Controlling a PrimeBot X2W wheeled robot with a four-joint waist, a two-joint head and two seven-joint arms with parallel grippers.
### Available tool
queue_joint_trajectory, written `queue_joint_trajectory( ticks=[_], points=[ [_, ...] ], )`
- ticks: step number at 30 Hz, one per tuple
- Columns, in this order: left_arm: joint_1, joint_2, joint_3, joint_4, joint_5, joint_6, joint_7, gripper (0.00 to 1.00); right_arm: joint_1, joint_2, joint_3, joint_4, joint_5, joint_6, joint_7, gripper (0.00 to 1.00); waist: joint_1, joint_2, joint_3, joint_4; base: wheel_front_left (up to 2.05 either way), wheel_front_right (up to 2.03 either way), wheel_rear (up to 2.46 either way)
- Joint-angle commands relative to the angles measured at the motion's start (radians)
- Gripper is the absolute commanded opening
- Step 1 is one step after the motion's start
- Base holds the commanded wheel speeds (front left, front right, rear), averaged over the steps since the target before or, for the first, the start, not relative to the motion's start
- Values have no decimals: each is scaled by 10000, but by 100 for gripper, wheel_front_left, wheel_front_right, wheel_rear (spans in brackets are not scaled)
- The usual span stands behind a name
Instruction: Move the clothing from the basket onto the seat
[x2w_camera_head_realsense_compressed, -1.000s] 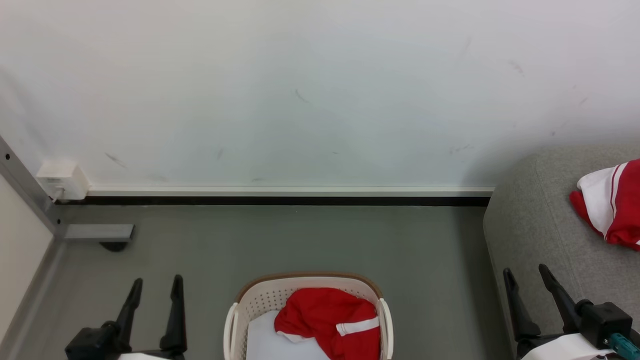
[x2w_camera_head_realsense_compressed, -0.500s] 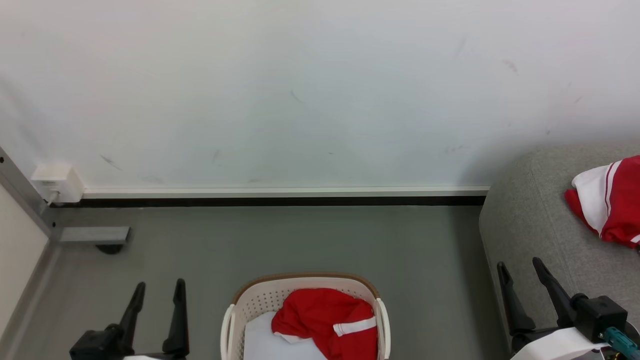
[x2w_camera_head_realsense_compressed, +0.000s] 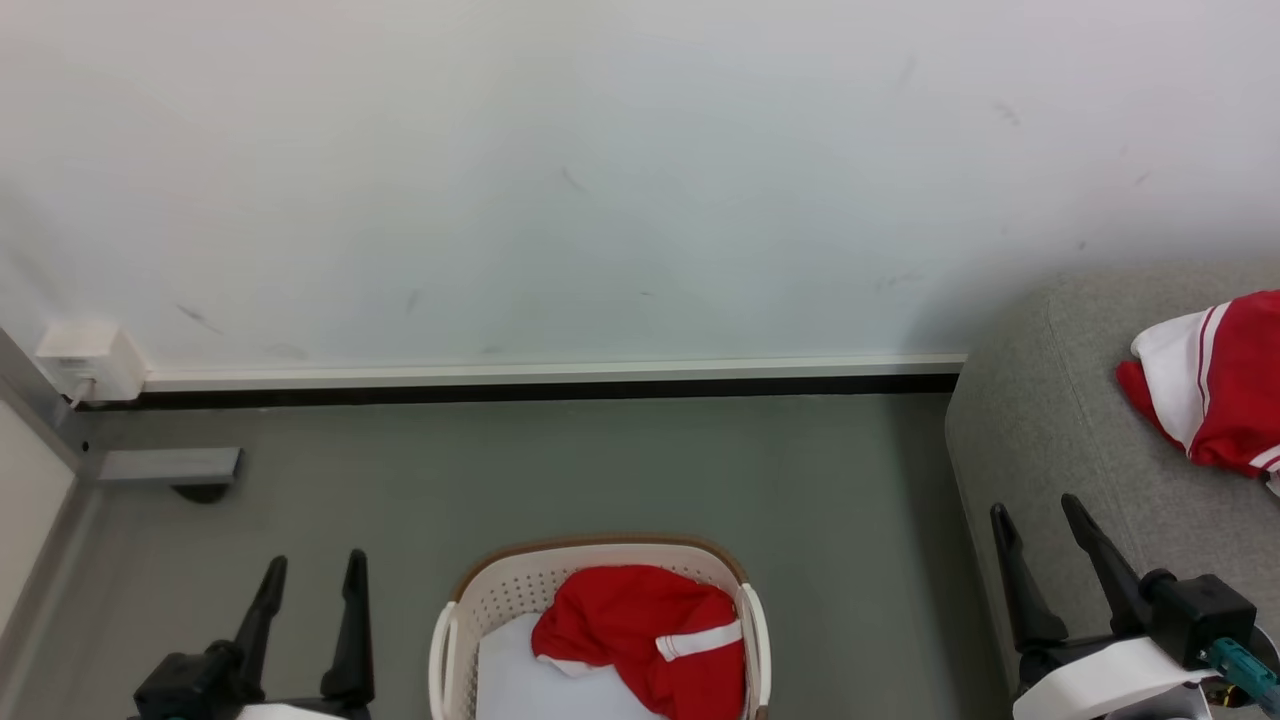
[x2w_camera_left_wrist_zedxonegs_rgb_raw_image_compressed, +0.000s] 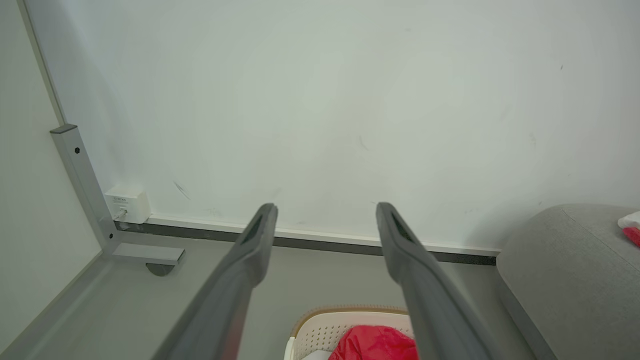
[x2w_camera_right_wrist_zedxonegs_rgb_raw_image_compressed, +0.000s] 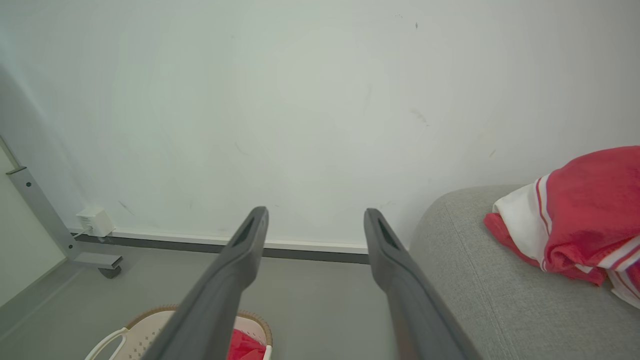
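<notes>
Left of the basket, left gripper: stood wide open, empty.
Right gripper: spread equally wide, held nothing.

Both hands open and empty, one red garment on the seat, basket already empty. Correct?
Not quite: the basket isn't empty. The head view shows a red garment lying in it on the pale liner. The rest holds: left hand and right hand open and empty, another garment on the seat.
</notes>
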Motion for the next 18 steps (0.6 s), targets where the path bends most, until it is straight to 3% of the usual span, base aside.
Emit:
queue_joint_trajectory(
  ticks=[1,18],
  points=[
    [-87,-26,37,-25,153,-43,-4,100,-110,-8,-36,-46,13,-22,-34,100,0,0,76,-36,0,0,0],
    [-1790,62,-444,381,70,-367,-4,100,-1519,-28,-511,-731,-437,-22,-34,100,0,0,1980,-564,0,0,0]
  ],
)
